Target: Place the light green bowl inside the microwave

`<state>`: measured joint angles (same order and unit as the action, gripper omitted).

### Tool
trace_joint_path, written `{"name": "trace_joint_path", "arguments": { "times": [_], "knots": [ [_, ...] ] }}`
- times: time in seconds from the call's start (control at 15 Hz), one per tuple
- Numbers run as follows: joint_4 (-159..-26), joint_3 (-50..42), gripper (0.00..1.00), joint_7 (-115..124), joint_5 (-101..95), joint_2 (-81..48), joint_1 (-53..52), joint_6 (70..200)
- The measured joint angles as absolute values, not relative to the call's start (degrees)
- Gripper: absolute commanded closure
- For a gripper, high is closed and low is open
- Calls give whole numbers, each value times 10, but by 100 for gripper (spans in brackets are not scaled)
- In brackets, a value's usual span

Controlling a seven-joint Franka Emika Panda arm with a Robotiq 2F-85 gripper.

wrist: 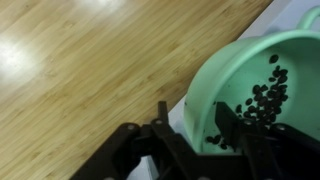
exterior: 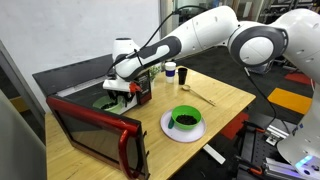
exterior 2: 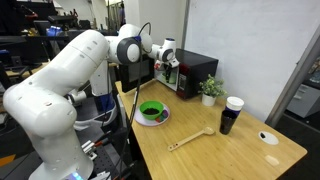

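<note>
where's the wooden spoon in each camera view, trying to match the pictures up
Exterior view: the wooden spoon lies right of centre, just above the bright green bowl on its white plate.
Exterior view: the spoon lies low and centre, down and right of that bowl.
Wrist view: not in it.
Shared landmark: the wooden table shows in all three views.

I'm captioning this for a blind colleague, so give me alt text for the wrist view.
A light green bowl holding small dark bits fills the right side. The tool straddles its near rim, one dark finger outside and one inside; whether it grips is unclear. Beneath lies a wooden table, blurred.
</note>
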<state>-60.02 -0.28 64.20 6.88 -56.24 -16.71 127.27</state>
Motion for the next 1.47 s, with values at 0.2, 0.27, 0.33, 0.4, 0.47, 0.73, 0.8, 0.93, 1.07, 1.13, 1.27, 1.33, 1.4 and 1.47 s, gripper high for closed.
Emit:
{"name": "trace_joint_path", "arguments": {
  "times": [0.2, 0.27, 0.33, 0.4, 0.47, 0.73, 0.8, 0.93, 1.07, 1.13, 1.27, 1.33, 1.4, 1.47],
  "knots": [
    [-600, -3, 40, 642, 69, -562, -167, 1272],
    [-600, -3, 36, 642, 69, -562, -167, 1272],
    [-600, -3, 26, 642, 69, -562, -168, 1272],
    [-600, -3, 22, 642, 68, -562, -169, 1272],
    [-599, -3, 32, 642, 65, -562, -170, 1273],
    [-599, -4, 35, 643, 41, -562, -179, 1283],
    [-600, -5, 36, 643, 37, -562, -183, 1287],
    [-601, -7, 33, 643, 27, -562, -191, 1295],
    [-604, -13, 32, 646, 15, -562, -201, 1309],
    [-605, -17, 31, 649, 7, -562, -206, 1314],
    [-609, -30, 31, 663, -15, -562, -221, 1324],
    [-612, -38, 32, 672, -27, -562, -229, 1327],
    [-614, -47, 32, 682, -41, -562, -239, 1329],
    [-618, -56, 33, 693, -54, -562, -249, 1331]
  ]
}}
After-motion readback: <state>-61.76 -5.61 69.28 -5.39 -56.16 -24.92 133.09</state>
